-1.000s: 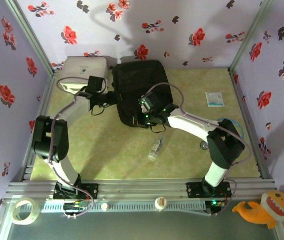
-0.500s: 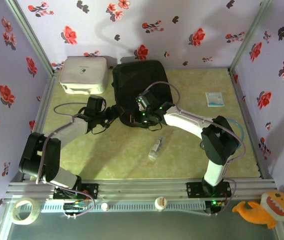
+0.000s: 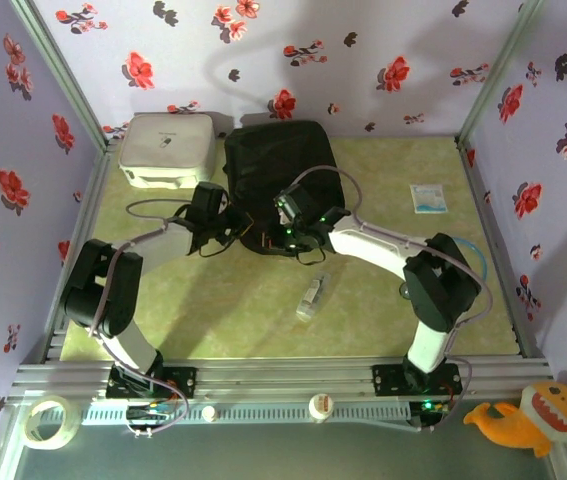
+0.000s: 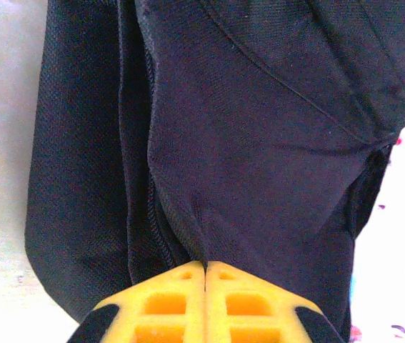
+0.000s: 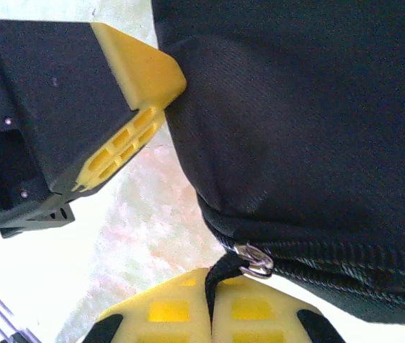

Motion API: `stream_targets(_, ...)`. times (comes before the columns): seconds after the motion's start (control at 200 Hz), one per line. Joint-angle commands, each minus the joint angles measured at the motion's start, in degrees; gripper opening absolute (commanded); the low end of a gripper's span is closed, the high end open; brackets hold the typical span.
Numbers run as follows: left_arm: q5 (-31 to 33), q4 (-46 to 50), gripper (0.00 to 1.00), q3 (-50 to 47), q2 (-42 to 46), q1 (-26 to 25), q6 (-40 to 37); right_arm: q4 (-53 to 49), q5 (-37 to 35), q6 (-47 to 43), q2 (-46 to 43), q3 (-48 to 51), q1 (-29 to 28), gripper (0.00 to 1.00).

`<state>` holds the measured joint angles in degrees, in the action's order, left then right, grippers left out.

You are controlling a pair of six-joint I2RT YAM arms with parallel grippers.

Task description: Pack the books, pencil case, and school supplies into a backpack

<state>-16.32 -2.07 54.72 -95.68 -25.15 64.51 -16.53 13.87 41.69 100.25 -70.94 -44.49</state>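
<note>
Soft and floppy, the backpack (image 3: pixel 278 165) lies directly ahead of the left fingers (image 4: pixel 177 309), clamped on a fabric fold, and the right fingers (image 5: pixel 166 312), clamped on its zipper pull (image 5: pixel 220 275), likely the 2 surest holds.

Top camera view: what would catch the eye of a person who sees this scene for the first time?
The black backpack at the back middle of the table stands out. At its near edge, the left pincer pinches its fabric and the right pincer is shut on the zipper pull. A white box sits to its left.
</note>
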Motion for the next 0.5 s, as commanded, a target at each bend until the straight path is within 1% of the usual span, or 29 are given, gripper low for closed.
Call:
stream_targets(0.0, 4.1, 4.1, 0.00, 2.9, -1.3, 0.0, -4.0, -1.9, -3.6, 1.9, -4.8, 3.1, 0.9, 0.00)
stream_targets(0.185, 5.2, 6.8, 0.00, 3.7, -2.4, 0.9, -7.9, -3.8, -4.5, 4.1, -9.5, 8.3, 4.0, 0.00)
stream_targets(0.495, 5.2, 8.3, 0.00, 4.1, -2.8, 1.7, -11.1, -7.2, -6.4, 6.0, -12.6, 11.6, 7.8, 0.00)
